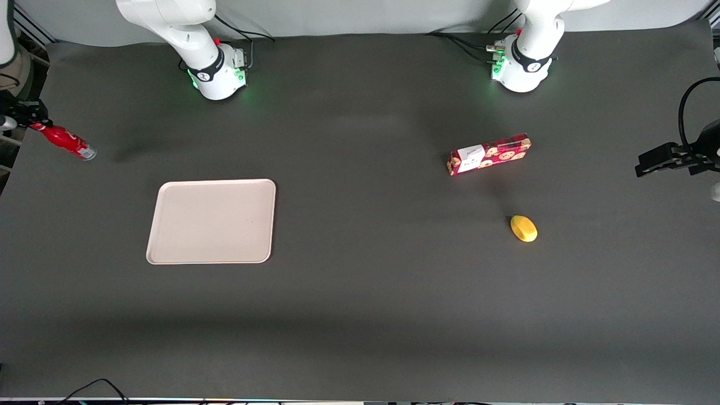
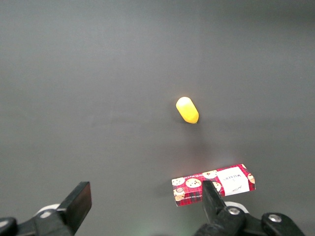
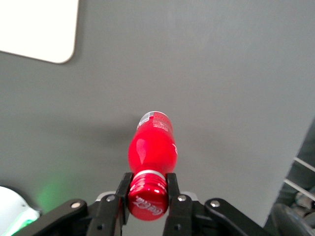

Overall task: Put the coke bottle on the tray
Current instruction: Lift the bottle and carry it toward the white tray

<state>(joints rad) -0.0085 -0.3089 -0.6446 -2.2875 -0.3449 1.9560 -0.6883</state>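
Note:
My right gripper (image 1: 35,125) is at the working arm's end of the table, shut on the red cap of the coke bottle (image 1: 68,142). The slim red bottle hangs tilted above the dark mat, its silvery base pointing down toward the table's middle. In the right wrist view the gripper (image 3: 146,189) has its two fingers clamped on the cap, and the bottle (image 3: 151,147) reaches away from it. The pale beige-pink tray (image 1: 212,221) lies flat and empty, nearer the front camera than the bottle and farther toward the table's middle. One tray corner (image 3: 37,27) shows in the right wrist view.
A red cookie box (image 1: 489,154) and a yellow lemon-like object (image 1: 523,228) lie toward the parked arm's end of the table. Both also show in the left wrist view, the box (image 2: 214,184) and the yellow object (image 2: 187,109). Dark mat covers the table.

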